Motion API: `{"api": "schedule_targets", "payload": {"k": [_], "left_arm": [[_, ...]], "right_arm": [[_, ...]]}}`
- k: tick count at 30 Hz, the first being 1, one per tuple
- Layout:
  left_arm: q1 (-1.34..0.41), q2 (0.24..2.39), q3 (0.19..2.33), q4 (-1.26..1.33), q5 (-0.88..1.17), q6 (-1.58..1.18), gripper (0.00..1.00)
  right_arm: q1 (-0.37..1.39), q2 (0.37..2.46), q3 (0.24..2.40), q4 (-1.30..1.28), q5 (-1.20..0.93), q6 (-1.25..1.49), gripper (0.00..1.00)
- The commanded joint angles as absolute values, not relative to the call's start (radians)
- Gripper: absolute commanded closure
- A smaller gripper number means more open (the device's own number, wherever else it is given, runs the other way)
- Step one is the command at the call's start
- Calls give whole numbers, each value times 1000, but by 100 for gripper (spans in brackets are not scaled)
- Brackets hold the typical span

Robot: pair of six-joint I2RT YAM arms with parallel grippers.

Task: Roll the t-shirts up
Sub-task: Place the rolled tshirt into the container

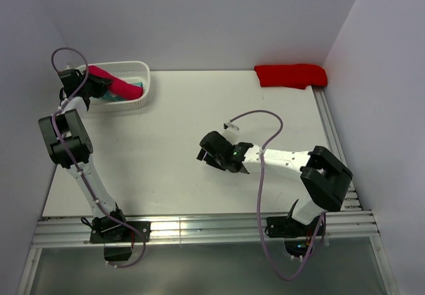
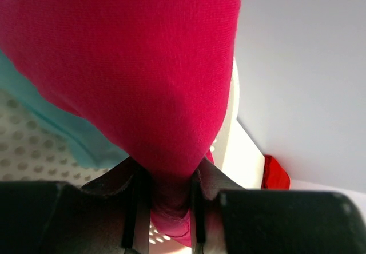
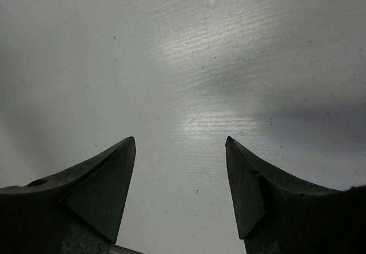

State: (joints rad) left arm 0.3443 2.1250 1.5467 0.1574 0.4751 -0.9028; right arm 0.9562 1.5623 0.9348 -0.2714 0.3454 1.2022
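A rolled raspberry-crimson t-shirt (image 1: 118,84) lies slanted in the white lattice basket (image 1: 136,103) at the far left, over a teal t-shirt (image 1: 135,82). My left gripper (image 1: 93,86) is shut on the crimson roll; in the left wrist view the crimson t-shirt (image 2: 131,65) is pinched between the fingers (image 2: 136,205), with the teal t-shirt (image 2: 74,137) under it. A scarlet t-shirt (image 1: 291,75) lies folded at the far right corner; a scrap of the scarlet t-shirt (image 2: 275,174) shows in the left wrist view. My right gripper (image 1: 207,155) hangs open over bare table mid-right, its open jaws (image 3: 180,151) holding nothing.
The basket stands against the left wall at the table's back. A metal rail (image 1: 199,228) runs along the near edge, another along the right side (image 1: 335,142). Walls close the back and both sides.
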Motion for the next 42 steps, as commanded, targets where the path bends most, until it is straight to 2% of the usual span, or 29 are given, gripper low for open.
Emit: {"api": "schedule_targets", "payload": {"k": [1,22,39,42], "left_arm": [[354,2125,1603,103,431,-899,100],[368,2137,1597,-70,302,-1003,100],[370,2315,1919,-518,103,-1094,99],[370,2344,1965,-546,121,-1092,74]], "right_arm": [[950,1580,953,-244,344,1184,29],[948,1605,957,-235,325,1175,29],[936,1638,989,-245,299,1147,29],[933,1641,996,-250,295,1140,29]]}}
